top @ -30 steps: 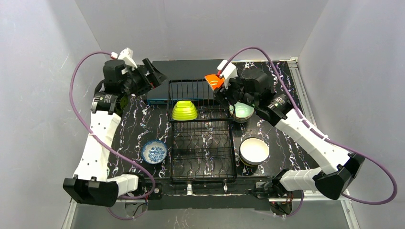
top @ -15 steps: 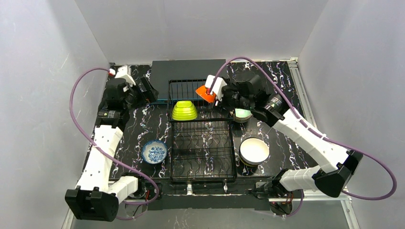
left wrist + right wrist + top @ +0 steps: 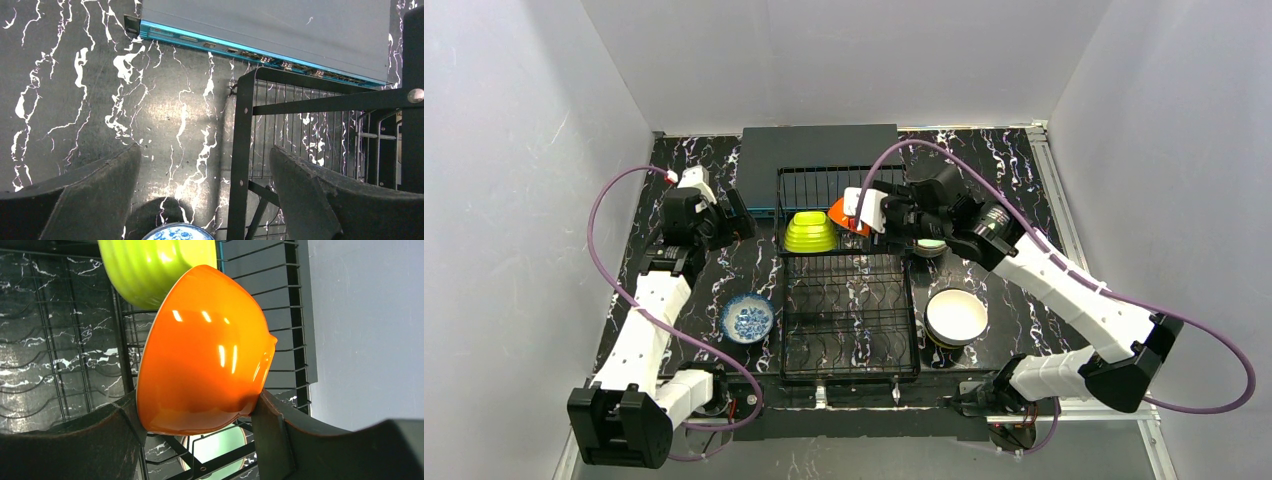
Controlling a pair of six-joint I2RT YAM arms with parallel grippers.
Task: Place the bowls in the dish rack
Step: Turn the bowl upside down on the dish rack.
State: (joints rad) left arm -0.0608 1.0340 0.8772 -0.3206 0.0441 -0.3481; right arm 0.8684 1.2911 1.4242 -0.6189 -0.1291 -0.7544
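Right end effector (image 3: 195, 407) grips the orange bowl (image 3: 205, 345); seat it gently between dish rack (image 3: 781, 310) tines, beside the lime green bowl (image 3: 150, 270). Left end effector (image 3: 205, 155) open, empty.

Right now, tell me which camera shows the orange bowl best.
Right wrist: the orange bowl fills the frame, clamped between the fingers. Top external shows only an orange sliver over the dish rack. Left wrist misses it.

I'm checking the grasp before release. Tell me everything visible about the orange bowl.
The orange bowl is glossy, smooth and ceramic-looking, with a thin pale rim. It is tipped on edge, clamped in the right claw over the back tier of the dish rack, just beside the lime green bowl. Whether it touches the wires is unclear.
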